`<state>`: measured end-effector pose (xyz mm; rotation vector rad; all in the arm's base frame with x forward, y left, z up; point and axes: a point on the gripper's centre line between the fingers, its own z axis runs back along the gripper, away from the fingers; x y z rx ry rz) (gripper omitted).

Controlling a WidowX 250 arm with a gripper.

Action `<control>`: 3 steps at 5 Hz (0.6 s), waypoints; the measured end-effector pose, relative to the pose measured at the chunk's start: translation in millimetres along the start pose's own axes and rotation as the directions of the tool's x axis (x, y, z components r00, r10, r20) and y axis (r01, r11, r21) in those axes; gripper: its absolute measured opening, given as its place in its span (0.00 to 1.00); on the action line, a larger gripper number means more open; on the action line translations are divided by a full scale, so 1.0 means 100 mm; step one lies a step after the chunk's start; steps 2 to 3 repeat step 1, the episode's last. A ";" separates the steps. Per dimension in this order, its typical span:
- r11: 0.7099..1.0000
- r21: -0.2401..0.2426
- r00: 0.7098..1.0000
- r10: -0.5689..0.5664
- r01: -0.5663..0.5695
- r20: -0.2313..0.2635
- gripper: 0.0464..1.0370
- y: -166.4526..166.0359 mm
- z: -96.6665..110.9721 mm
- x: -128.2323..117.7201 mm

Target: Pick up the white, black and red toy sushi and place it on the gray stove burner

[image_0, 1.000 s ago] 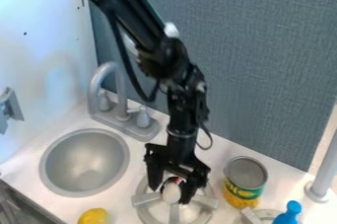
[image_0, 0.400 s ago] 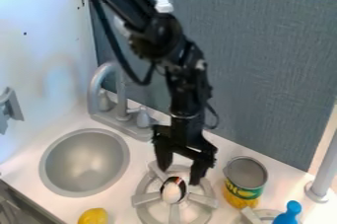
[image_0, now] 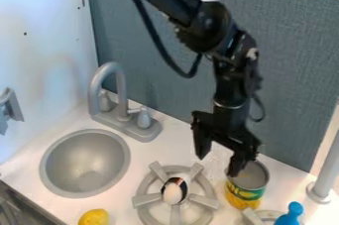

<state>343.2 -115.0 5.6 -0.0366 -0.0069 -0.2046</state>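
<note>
The black gripper (image_0: 217,161) hangs above the counter between the stove burner and the can, its two fingers spread apart with nothing between them. Its right finger overlaps the left rim of the open can (image_0: 246,184), which has a yellow and green label; whether they touch I cannot tell. Left of the gripper and lower, a small rounded object (image_0: 173,192), white with a dark band and a red patch, lies at the middle of the grey burner (image_0: 147,198).
A round sink basin (image_0: 84,163) with a grey faucet (image_0: 121,90) is at left. A yellow lemon-like object (image_0: 94,217) lies near the bottom edge. A blue object (image_0: 290,214) sits by a second burner at lower right, near a grey post (image_0: 325,174).
The gripper rose from around the object on the burner, stayed open, and moved right to the can. The object stayed on the burner.
</note>
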 end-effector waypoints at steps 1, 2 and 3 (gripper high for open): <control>1.000 0.025 0.999 0.008 -0.007 -0.032 0.97 -0.07 -0.09 0.09; 1.000 0.025 0.999 0.008 -0.007 -0.032 0.97 -0.07 -0.09 0.09; 1.000 0.025 0.999 0.008 -0.007 -0.032 0.97 -0.07 -0.09 0.09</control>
